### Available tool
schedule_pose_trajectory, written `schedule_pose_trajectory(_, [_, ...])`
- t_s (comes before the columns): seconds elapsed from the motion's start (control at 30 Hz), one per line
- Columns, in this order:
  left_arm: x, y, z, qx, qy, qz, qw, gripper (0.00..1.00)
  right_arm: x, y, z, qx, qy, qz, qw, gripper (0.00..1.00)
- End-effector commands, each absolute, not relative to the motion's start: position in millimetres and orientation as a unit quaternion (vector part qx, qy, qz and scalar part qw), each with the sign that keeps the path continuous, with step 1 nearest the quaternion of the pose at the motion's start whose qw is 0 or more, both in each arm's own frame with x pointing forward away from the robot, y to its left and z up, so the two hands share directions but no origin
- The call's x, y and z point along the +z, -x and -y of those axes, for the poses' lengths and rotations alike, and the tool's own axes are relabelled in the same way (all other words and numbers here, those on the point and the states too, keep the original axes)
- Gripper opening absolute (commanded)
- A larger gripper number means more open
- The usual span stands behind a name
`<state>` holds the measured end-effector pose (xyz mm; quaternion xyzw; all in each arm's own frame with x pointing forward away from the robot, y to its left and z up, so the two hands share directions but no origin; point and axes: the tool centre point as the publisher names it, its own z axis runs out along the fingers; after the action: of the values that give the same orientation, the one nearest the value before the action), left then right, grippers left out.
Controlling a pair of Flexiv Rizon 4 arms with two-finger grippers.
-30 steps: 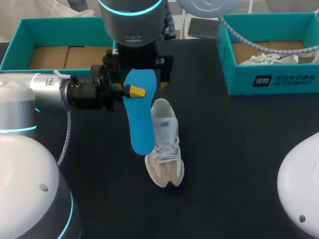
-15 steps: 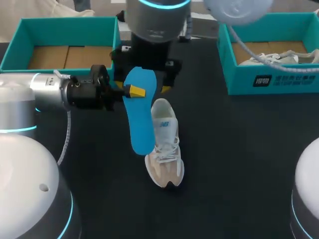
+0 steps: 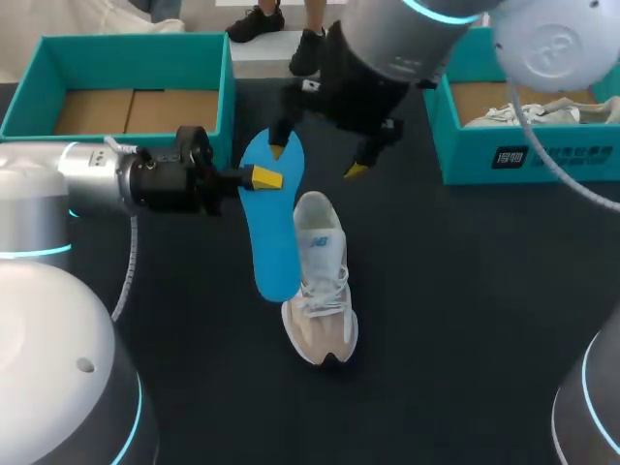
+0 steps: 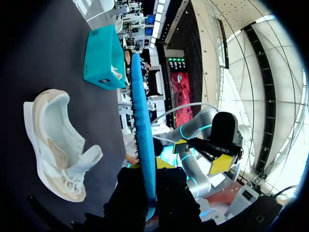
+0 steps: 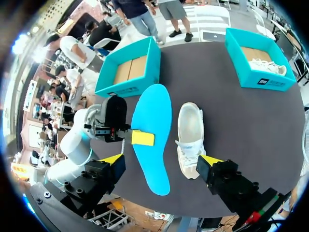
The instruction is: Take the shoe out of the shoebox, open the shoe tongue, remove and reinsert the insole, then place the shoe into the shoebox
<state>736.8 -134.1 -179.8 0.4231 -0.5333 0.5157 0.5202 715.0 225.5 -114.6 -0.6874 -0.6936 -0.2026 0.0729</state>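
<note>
While the white and beige mesh sneaker (image 3: 320,281) is sitting on its sole on the black table (image 3: 465,320) in the lower middle of the frame, toe toward the bottom edge, the long blue foam insole (image 3: 269,232) is hanging just to its left, overlapping the sneaker's side; I cannot tell whether the two are touching. The left arm (image 3: 97,184) is coming in from the left edge, and the left jaws are clamping the insole near its upper end, one yellow fingertip (image 3: 263,177) pressing on its face. In the left wrist view the insole (image 4: 142,130) is standing edge-on between the fingers, with the sneaker (image 4: 55,145) lying beside it.

Farther back, the right arm (image 3: 407,39) is reaching in from the upper right, and the right jaws are hovering wide apart above the insole's top and the sneaker's heel, gripping nothing. In the right wrist view the insole (image 5: 152,140) and the sneaker (image 5: 189,135) are lying side by side ahead of the spread yellow tips (image 5: 112,158).

At the upper left an open teal cardboard shoebox (image 3: 136,58) is showing its brown floor. At the upper right a second teal shoebox (image 3: 465,145) is holding another white shoe (image 3: 528,114).
</note>
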Motion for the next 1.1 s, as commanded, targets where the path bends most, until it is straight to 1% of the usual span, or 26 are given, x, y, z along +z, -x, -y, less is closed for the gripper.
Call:
schedule_pose_trajectory(0.03, [-180.5, -736.7, 134.0, 0.516, -0.423, 0.533, 0.520, 0.00, -123.0, -715.7, -206.2, -0.326, 0.634, 0.670, 0.207, 1.00])
schedule_pose_trajectory(0.17, [-180.5, -736.7, 134.0, 0.516, -0.423, 0.533, 0.520, 0.00, -127.2, -718.6, -205.9, -0.342, 0.614, 0.666, 0.249, 1.00])
schedule_pose_trajectory(0.37, [-180.5, -736.7, 134.0, 0.516, -0.423, 0.533, 0.520, 0.00, -135.2, -719.3, -212.8, -0.373, 0.588, 0.655, 0.293, 1.00])
schedule_pose_trajectory(0.8, [-180.5, -736.7, 134.0, 0.516, -0.423, 0.533, 0.520, 0.00, -140.2, -723.1, -213.2, -0.398, 0.572, 0.645, 0.313, 1.00])
schedule_pose_trajectory(0.93, [-180.5, -736.7, 134.0, 0.516, -0.423, 0.533, 0.520, 0.00, -142.7, -726.3, -211.3, -0.454, 0.539, 0.639, 0.308, 1.00])
schedule_pose_trajectory(1.1, [-180.5, -736.7, 134.0, 0.516, -0.423, 0.533, 0.520, 0.00, -144.1, -730.0, -209.2, -0.485, 0.519, 0.630, 0.314, 1.00])
